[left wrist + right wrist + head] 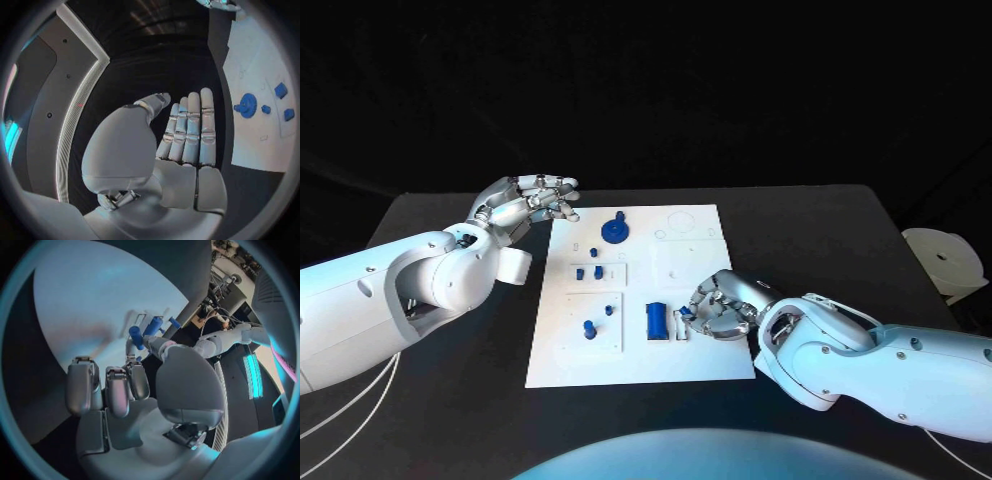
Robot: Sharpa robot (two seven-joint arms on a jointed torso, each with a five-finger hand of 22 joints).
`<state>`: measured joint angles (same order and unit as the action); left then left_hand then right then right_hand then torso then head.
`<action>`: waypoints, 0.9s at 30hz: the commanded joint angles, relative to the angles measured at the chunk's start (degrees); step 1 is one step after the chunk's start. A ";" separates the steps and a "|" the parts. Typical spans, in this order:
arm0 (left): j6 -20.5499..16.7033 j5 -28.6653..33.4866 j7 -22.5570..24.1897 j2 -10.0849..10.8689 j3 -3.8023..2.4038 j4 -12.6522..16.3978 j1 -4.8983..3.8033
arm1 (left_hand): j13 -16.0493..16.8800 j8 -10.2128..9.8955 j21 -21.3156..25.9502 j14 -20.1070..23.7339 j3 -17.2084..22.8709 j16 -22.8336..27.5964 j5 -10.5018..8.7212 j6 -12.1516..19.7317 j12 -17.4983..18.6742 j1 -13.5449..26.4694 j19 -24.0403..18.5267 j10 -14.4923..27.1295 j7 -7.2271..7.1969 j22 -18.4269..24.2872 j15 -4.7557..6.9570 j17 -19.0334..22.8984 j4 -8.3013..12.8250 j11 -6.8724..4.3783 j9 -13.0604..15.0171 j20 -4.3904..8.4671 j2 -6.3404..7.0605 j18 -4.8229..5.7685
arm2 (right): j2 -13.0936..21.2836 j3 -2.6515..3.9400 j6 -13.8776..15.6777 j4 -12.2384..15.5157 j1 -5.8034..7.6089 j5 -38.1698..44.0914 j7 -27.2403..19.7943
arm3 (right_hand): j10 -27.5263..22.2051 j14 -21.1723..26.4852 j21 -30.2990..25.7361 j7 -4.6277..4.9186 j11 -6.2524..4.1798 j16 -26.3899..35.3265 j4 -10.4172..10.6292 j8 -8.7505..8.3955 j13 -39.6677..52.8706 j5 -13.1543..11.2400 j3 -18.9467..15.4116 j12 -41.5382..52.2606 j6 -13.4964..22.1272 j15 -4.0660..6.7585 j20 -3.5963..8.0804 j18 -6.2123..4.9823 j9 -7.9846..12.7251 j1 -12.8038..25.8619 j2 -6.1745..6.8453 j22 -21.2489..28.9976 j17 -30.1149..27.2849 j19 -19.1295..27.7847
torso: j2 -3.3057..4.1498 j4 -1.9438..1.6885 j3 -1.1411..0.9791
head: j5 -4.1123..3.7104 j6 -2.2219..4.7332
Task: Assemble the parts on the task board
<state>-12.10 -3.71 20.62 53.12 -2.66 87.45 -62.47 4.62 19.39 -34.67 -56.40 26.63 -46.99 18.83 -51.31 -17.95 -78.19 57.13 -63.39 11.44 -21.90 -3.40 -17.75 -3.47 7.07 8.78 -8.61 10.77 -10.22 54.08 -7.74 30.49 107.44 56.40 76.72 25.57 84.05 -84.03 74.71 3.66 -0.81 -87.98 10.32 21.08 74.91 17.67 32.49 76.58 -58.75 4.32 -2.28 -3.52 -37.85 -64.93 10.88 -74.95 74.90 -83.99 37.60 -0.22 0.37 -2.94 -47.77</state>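
The white task board (689, 365) lies in the middle of the black table. On it are a round blue part (615, 232), three small blue parts (590, 271), two blue pegs (596, 320) and a long blue block (656, 318). My right hand (726, 305) hovers at the board's right side, just right of the block. In the right wrist view its thumb and a finger pinch a small blue part (135, 334), and the block (153, 326) lies just beyond. My left hand (531, 203) hovers off the board's far left corner, fingers straight (190, 130), holding nothing. The round part (248, 105) lies beside it.
A white round object (945, 258) sits at the table's right edge. Bare black table (459, 400) surrounds the board on both sides. Faint outlines mark the board's far right area (682, 225).
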 commanded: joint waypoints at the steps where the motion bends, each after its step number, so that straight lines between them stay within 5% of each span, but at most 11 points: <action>1: 0.85 0.23 0.34 -0.10 -0.03 0.22 -0.03 | 0.08 -0.29 0.40 0.07 -0.05 0.13 0.33 -0.06 0.39 -0.34 0.41 0.20 0.23 0.06 -0.10 0.08 0.19 0.23 -0.08 0.07 -0.25 -0.17 | -0.68 -0.03 -2.93 -0.63 -0.17 -3.86 -0.84 | 1.63 -5.04 0.25 -0.54 -0.36 -0.36 0.63 0.31 6.80 0.23 -0.18 0.28 -0.98 0.30 0.61 0.77 -0.17 0.86 0.04 -11.41 10.37 -1.85 | 0.04 0.01 -0.06 | 0.12 -0.05; 27: 1.17 0.23 0.05 0.04 -0.04 0.37 -0.03 | 0.10 -0.30 0.41 0.08 -0.02 0.13 0.38 -0.08 0.39 -0.43 0.44 0.19 0.24 0.06 -0.09 0.12 0.26 0.23 -0.10 0.09 -0.29 -0.17 | -3.31 -0.07 -4.56 -3.36 -0.60 -2.48 0.87 | 1.61 -5.09 0.55 -0.77 -0.55 -0.46 2.87 0.75 6.37 -1.75 -2.27 -0.39 -1.52 0.46 0.75 0.82 -0.63 3.99 -0.43 -11.48 10.66 -1.95 | 0.02 0.05 -0.09 | 0.40 -0.37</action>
<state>-11.97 -3.71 20.49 53.21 -2.66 87.63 -62.48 4.66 19.39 -34.44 -56.40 26.63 -46.99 18.83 -51.31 -17.95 -78.19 57.13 -63.39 11.44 -21.90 -3.40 -17.68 -3.47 7.07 8.73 -8.61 10.76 -10.22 51.07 -7.72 27.52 103.95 55.98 73.43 26.29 83.93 -84.02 74.90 2.87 -0.93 -88.20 12.85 21.95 74.90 16.06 30.09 76.41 -60.00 4.32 -1.85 -3.53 -38.41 -61.66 10.41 -74.93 74.90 -84.00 37.63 -0.17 0.27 -2.59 -48.10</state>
